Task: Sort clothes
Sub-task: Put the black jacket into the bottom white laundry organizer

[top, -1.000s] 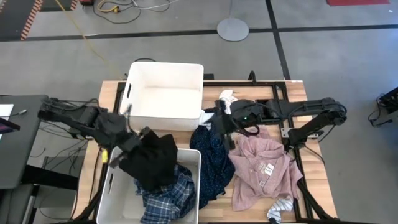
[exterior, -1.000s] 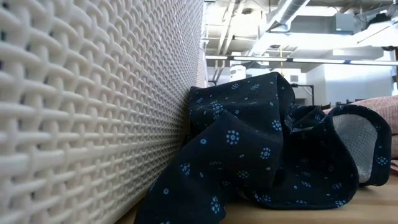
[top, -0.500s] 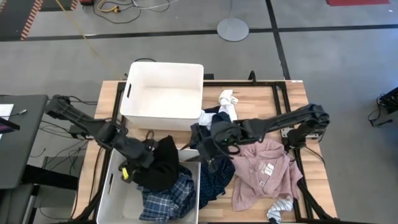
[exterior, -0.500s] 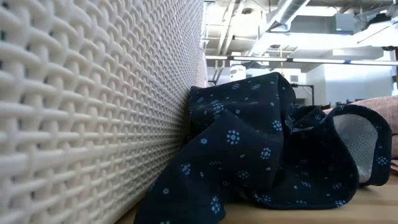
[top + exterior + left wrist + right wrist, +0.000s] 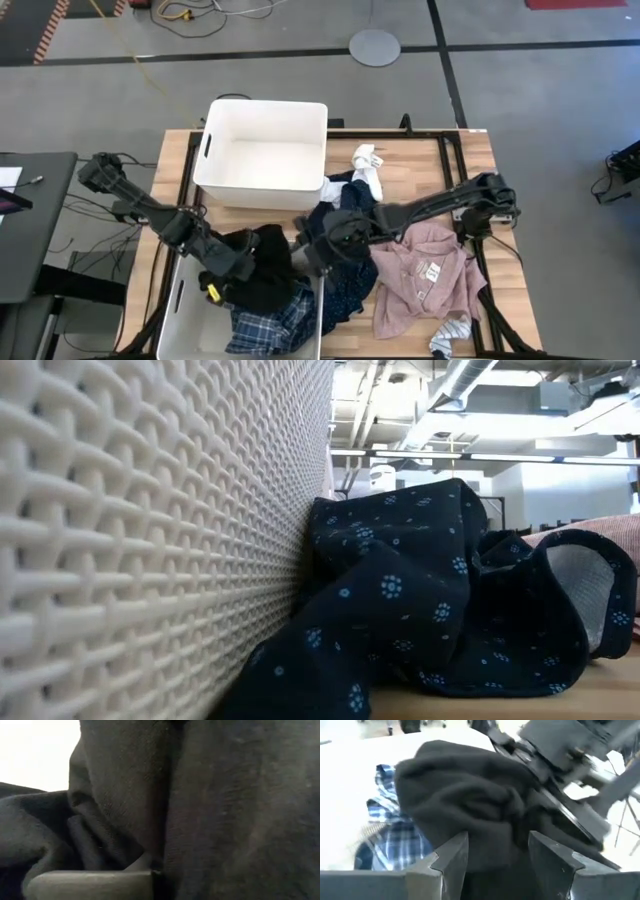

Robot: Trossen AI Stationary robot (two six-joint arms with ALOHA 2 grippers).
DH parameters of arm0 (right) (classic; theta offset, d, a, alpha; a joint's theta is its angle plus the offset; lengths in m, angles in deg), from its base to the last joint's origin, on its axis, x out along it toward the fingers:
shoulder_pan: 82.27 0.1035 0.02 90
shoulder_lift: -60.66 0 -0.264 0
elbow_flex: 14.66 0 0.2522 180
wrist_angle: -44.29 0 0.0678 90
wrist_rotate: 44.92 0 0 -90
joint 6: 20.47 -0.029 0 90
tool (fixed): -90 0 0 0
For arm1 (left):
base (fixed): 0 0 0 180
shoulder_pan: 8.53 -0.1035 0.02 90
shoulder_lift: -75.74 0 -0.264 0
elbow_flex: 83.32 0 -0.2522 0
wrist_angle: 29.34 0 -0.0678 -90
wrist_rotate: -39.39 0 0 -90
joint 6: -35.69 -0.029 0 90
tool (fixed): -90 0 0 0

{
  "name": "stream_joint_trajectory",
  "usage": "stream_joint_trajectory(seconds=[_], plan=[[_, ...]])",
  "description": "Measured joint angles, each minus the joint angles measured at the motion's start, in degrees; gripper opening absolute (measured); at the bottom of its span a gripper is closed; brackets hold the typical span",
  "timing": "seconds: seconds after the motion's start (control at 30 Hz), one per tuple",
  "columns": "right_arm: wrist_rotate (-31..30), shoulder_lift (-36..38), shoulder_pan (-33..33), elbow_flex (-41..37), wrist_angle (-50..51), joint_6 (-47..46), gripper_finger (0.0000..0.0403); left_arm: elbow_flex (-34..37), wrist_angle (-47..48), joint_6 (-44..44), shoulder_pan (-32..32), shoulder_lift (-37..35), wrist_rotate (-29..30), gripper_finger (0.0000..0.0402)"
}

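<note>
Wood table (image 5: 440,160): plaid shirt (image 5: 262,322) is lying in the near bin (image 5: 176,310); left gripper (image 5: 232,272) is pinching the black piece (image 5: 270,270) there, right gripper (image 5: 310,255) is reaching in open; pink shirt (image 5: 420,265), dotted piece (image 5: 345,285), socks (image 5: 368,165) are waiting

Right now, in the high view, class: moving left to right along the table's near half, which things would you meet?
Left end effector → black piece → right end effector → navy dotted piece → pink shirt
</note>
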Motion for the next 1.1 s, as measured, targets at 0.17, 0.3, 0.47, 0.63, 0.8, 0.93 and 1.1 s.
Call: stream_joint_trajectory(seconds=[0.17, 0.3, 0.47, 0.63, 0.8, 0.93, 1.1], plan=[[0.0, 0.0, 2.5, 0.0, -0.6, 0.0, 0.0223, -0.4, 0.3, 1.6, 1.8, -0.4, 2.0, 0.0128], [0.0, 0.2, 4.5, 0.0, -3.5, 0.4, 0.0223, -2.5, 2.9, 3.9, 3.5, 0.0, 2.8, 0.0206], [0.0, -1.0, 5.9, 0.0, -6.2, 0.4, 0.0223, -4.6, 3.7, 3.6, 3.5, -0.3, 6.9, 0.0231], [0.0, -2.3, 6.4, 0.2, -7.7, -2.1, 0.0223, -4.7, 4.8, 3.1, 3.0, -0.3, 9.5, 0.0211], [0.0, -5.4, 6.3, 2.8, -8.0, -4.4, 0.0223, -6.1, 3.7, 1.9, 2.5, -0.1, 11.8, 0.0197], [-0.8, -8.5, 5.8, 6.2, -6.3, -5.0, 0.0222, -8.4, 3.5, 0.4, 2.5, -0.1, 12.5, 0.0194], [-2.8, -11.3, 5.4, 10.8, -0.2, -5.0, 0.0200, -12.2, 7.5, 0.3, 2.7, -0.1, 13.8, 0.0194]])
